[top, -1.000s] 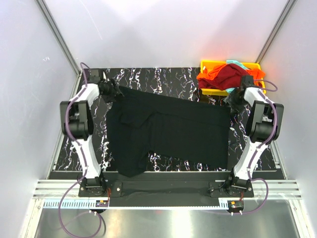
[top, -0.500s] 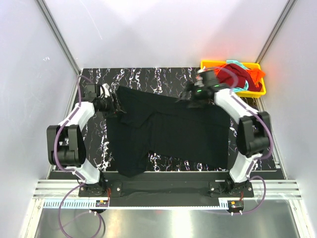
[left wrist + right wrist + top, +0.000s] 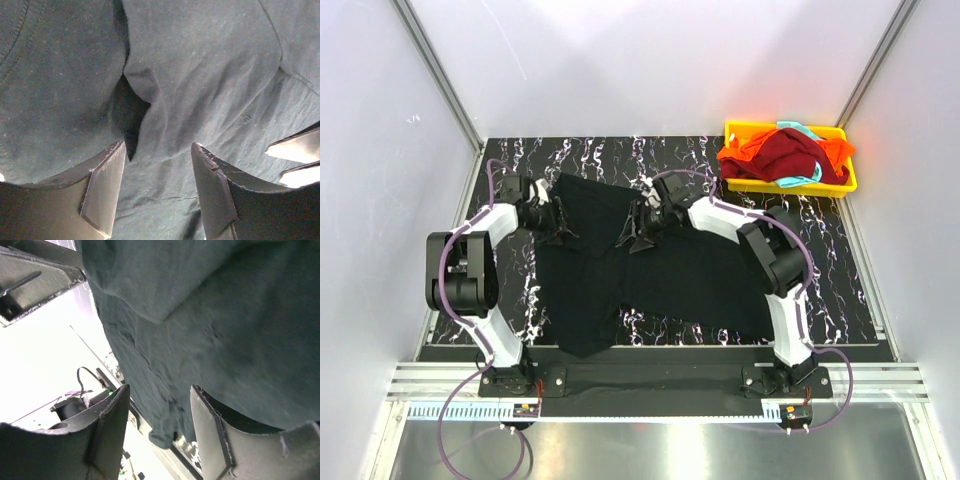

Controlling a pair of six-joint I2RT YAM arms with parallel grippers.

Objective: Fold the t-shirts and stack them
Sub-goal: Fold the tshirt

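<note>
While both arms sit low over it, the plain black soft-fabric short-sleeved t-shirt (image 3: pixel 690 270) lies spread across the middle of the black, white-veined marble-pattern table (image 3: pixel 840 280). It is mostly flat, with one lobe of cloth reaching toward the lower left of the overhead view.

Left gripper (image 3: pixel 556 222): at the shirt's upper-left edge. The wrist view shows its fingers (image 3: pixel 102 187) apart, with creased fabric beyond the gap and nothing pinched.

Right gripper (image 3: pixel 636 232): reaches across to the shirt's upper centre. Its fingers (image 3: pixel 210 430) are likewise spread, with cloth past them.

The dark red tee (image 3: pixel 790 152), bright orange tee (image 3: pixel 742 160) and teal tee (image 3: pixel 802 181) are heaped in the shallow yellow plastic tray (image 3: pixel 847 184), upper right.

Judged step: taking hold for a first fold; stack not begun.

Risks:
- Closing on the crease could catch two layers, so the fold drags the under-layer and bunches.
- The right arm lies over the cloth, so pulling back may snag and skew it.
- The grippers are near each other, so converging moves could make them touch.
</note>
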